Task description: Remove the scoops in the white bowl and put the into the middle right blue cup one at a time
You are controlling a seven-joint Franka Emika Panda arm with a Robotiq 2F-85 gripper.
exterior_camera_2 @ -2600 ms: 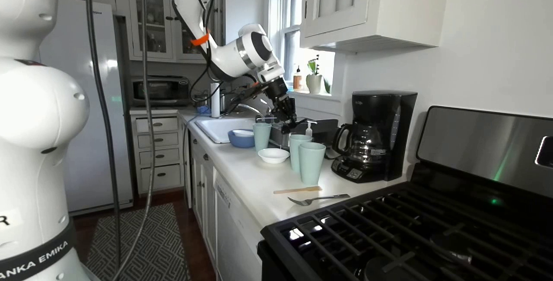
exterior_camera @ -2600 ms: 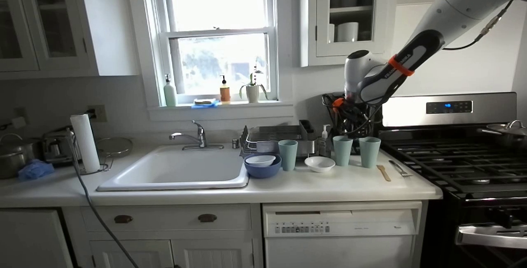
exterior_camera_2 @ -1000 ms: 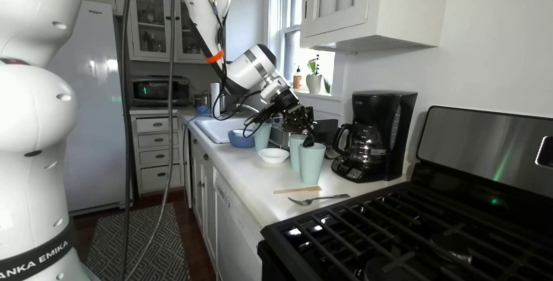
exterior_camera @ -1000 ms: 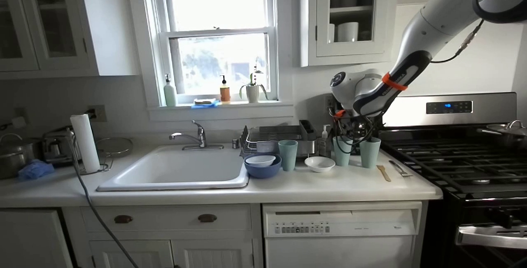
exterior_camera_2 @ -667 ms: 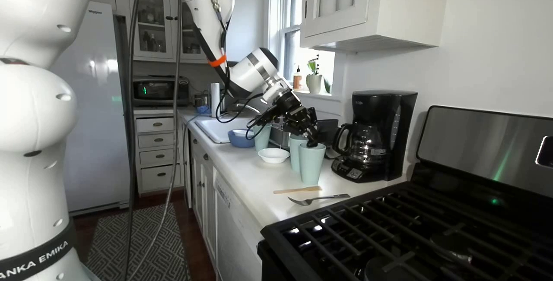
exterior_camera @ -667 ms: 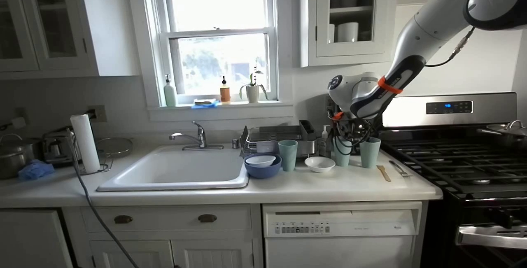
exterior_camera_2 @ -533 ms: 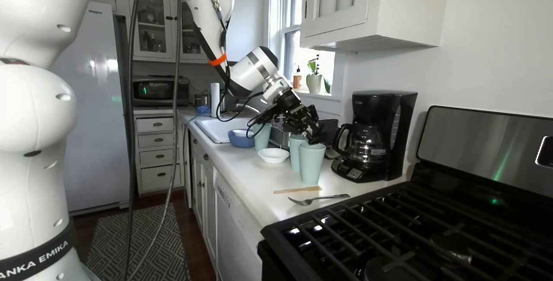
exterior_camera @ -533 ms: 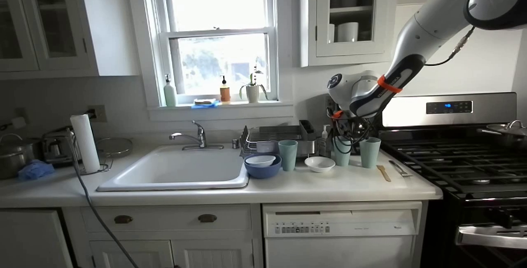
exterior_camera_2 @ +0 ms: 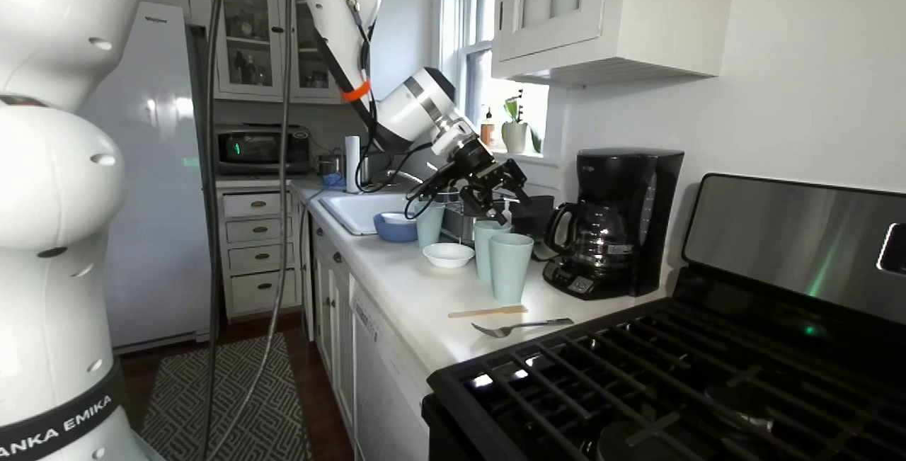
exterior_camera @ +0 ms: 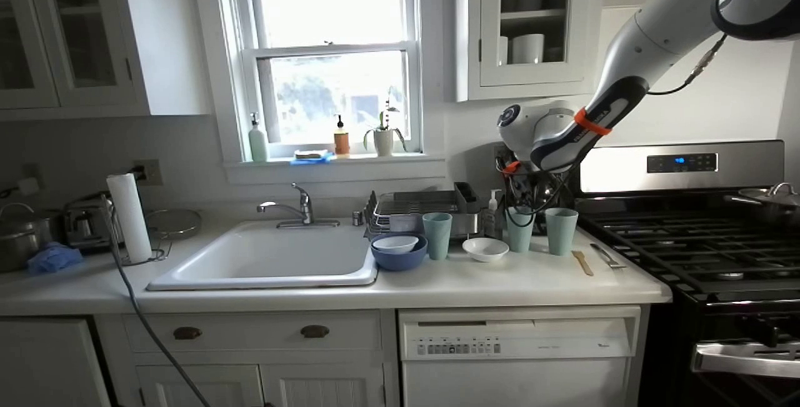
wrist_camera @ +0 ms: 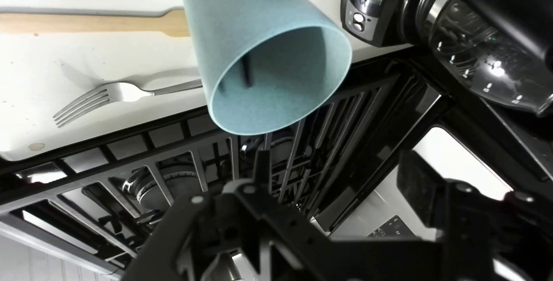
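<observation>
In an exterior view, the small, shallow, round white bowl sits on the white countertop; at its two o'clock, black cables partly hide the middle tapered pale-blue cup, with the right tapered pale-blue cup at three. Only the wrist view shows its depths: an indistinct dark streak. At twelve, in an exterior view, the black two-fingered gripper hangs, jaws parted.

Your arm slants in from the upper right in an exterior view, black cables looping in front of a pale blue cup! The white bowl sits just beside that cup, another cup stands nearer the stove, and there's your fork near a wooden utensil.
</observation>
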